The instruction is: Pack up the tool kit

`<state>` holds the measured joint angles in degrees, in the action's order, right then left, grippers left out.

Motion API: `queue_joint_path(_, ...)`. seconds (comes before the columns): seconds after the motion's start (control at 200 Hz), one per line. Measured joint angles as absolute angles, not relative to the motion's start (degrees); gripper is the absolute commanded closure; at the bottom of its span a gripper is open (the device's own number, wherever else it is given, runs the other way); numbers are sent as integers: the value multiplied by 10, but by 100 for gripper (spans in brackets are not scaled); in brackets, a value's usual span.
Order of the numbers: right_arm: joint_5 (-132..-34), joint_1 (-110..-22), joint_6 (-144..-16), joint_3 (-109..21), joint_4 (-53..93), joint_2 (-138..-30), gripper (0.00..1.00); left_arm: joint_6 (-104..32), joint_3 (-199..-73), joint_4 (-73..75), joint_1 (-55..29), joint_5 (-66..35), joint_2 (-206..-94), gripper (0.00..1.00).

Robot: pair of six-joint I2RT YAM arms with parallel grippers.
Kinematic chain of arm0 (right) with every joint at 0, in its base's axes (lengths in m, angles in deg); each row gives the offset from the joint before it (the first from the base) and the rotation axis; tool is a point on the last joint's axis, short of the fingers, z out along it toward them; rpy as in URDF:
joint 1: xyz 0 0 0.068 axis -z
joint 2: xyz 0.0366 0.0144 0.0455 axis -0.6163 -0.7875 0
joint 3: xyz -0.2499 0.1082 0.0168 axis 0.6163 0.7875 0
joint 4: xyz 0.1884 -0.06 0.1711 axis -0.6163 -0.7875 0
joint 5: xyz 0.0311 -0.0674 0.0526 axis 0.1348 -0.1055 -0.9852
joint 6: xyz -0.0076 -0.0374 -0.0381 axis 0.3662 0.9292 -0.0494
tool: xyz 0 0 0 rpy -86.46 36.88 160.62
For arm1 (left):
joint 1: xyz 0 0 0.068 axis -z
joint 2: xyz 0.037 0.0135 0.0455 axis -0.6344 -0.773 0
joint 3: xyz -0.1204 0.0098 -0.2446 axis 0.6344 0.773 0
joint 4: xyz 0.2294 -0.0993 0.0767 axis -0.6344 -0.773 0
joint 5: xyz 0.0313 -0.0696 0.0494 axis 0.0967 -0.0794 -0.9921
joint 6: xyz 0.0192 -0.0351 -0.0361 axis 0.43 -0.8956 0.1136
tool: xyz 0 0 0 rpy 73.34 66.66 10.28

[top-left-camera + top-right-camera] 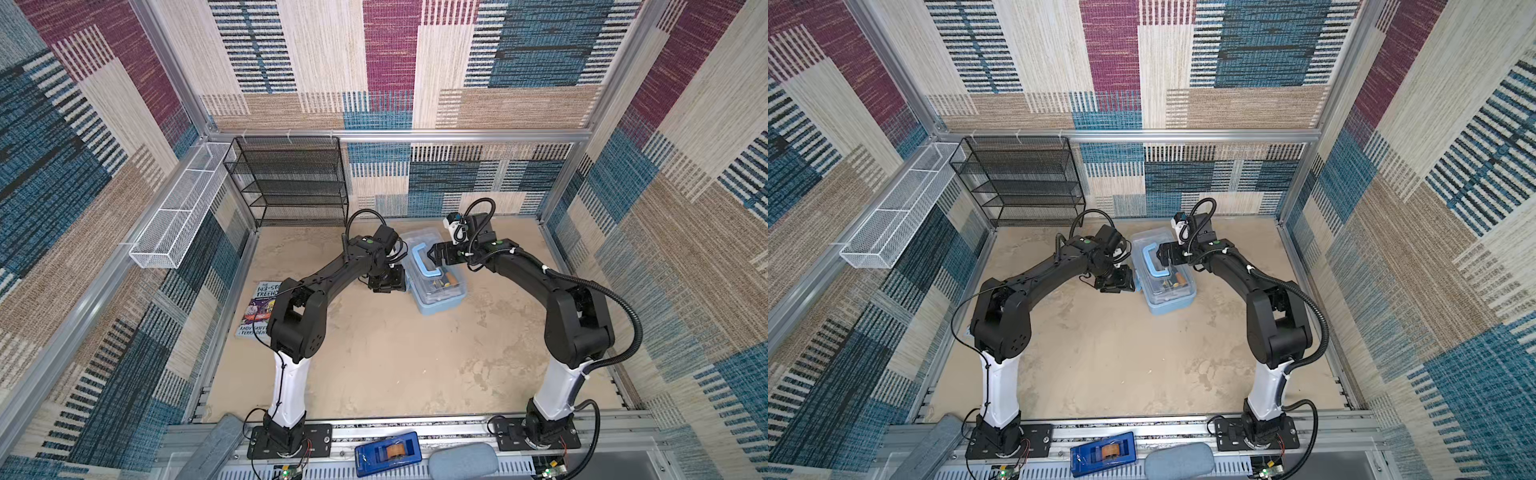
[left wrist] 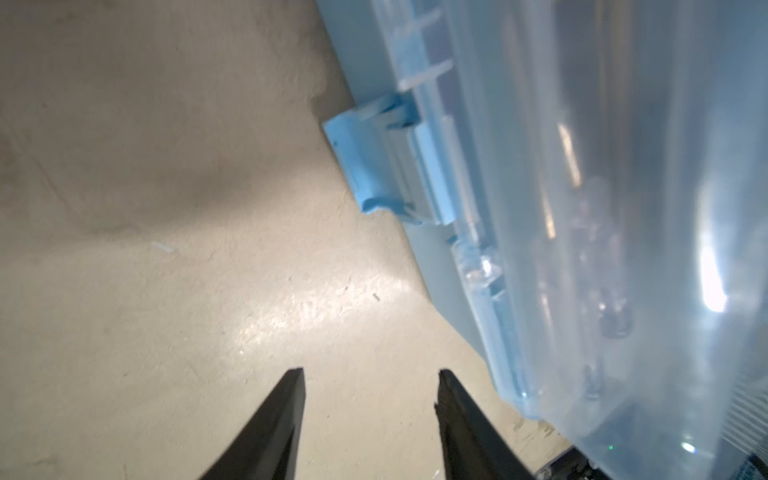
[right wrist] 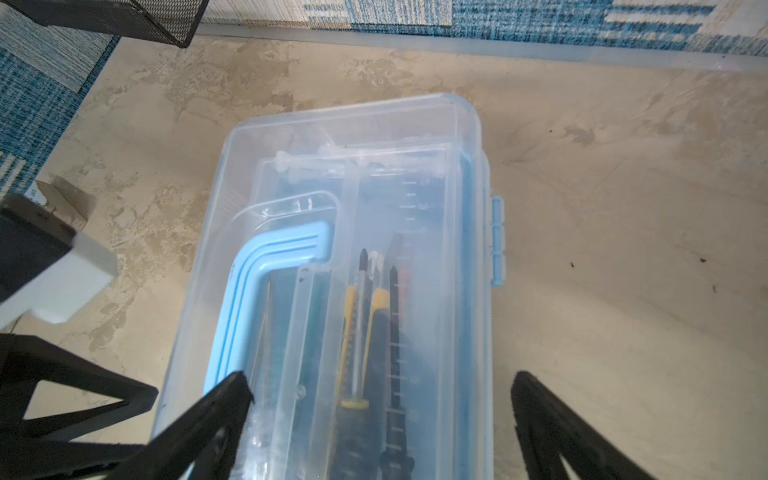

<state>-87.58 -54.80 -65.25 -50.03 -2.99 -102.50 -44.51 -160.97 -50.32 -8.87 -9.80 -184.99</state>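
The tool kit point(image 1: 440, 305) point(image 1: 1169, 305) is a pale blue case with its clear lid down, standing at the back middle of the table. Through the lid show screwdrivers and a yellow utility knife point(image 3: 353, 324). The blue handle point(image 3: 266, 266) lies flat on the lid. My right gripper point(image 3: 382, 382) point(image 1: 436, 254) hovers open over the lid near the handle, its jaws spread wide. My left gripper point(image 2: 370, 378) point(image 1: 388, 284) is open and empty, low over the table beside the case's left side. There a blue latch point(image 2: 374, 166) sticks outward.
An illustrated book point(image 1: 259, 309) lies at the left, partly under my left arm. A black mesh shelf point(image 1: 291, 183) and a white wire basket point(image 1: 183, 212) stand at the back left. A dark blue tape dispenser point(image 1: 388, 453) rests on the front rail.
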Motion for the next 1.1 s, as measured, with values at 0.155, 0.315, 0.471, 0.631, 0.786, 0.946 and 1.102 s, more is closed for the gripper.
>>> queue_joint_path(0.155, -861, -548, -637, -519, -52, -1037, 0, -441, -1548, -465, -87, -126, -1822, 35)
queue_joint_path(0.315, -857, -548, -625, -524, -59, -1047, 1, -433, -1510, -419, -71, -157, -1809, 30)
queue_joint_path(0.471, -862, -548, -625, -520, -60, -1051, 4, -422, -1452, -338, -50, -185, -1797, 29)
queue_joint_path(0.631, -871, -547, -623, -517, -56, -1054, 5, -418, -1389, -247, -41, -221, -1785, 27)
queue_joint_path(0.786, -878, -545, -618, -516, -54, -1055, 6, -414, -1371, -177, -29, -259, -1787, 26)
queue_joint_path(0.946, -886, -543, -612, -500, -35, -1050, 6, -407, -1335, -102, -16, -282, -1792, 25)
queue_joint_path(1.102, -887, -539, -610, -472, -10, -1036, 6, -401, -1298, -45, -15, -306, -1792, 24)
